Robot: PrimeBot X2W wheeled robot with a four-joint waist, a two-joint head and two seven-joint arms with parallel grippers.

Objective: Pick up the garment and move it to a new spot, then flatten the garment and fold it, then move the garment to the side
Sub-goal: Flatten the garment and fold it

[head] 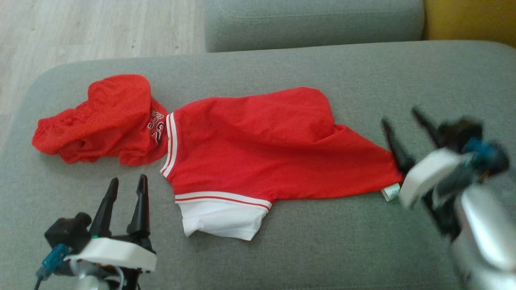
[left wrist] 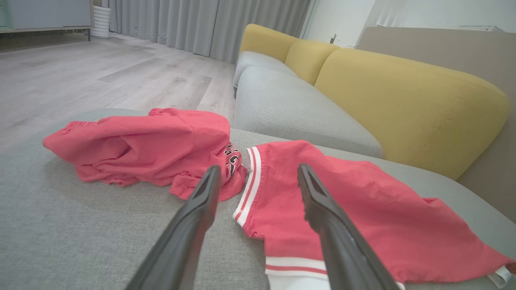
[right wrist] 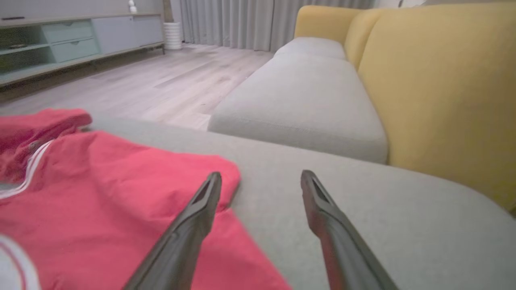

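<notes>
A red garment (head: 262,149) with white striped trim and a white sleeve lies spread across the grey cushion (head: 306,68); its right corner, with a small white label, ends beside my right gripper (head: 401,117). That gripper is open and empty, lifted just right of the corner, blurred. In the right wrist view the garment (right wrist: 100,193) lies left of the open right gripper (right wrist: 261,177). My left gripper (head: 128,183) stands open and empty, below the garment's collar end. In the left wrist view the open left gripper (left wrist: 258,171) points at the striped trim of the garment (left wrist: 363,217).
A second red garment (head: 100,119) lies bunched at the cushion's left end, touching the first; it also appears in the left wrist view (left wrist: 149,147). Behind are another grey seat cushion (head: 314,22), yellow backrests (left wrist: 407,100) and wooden floor (head: 80,28).
</notes>
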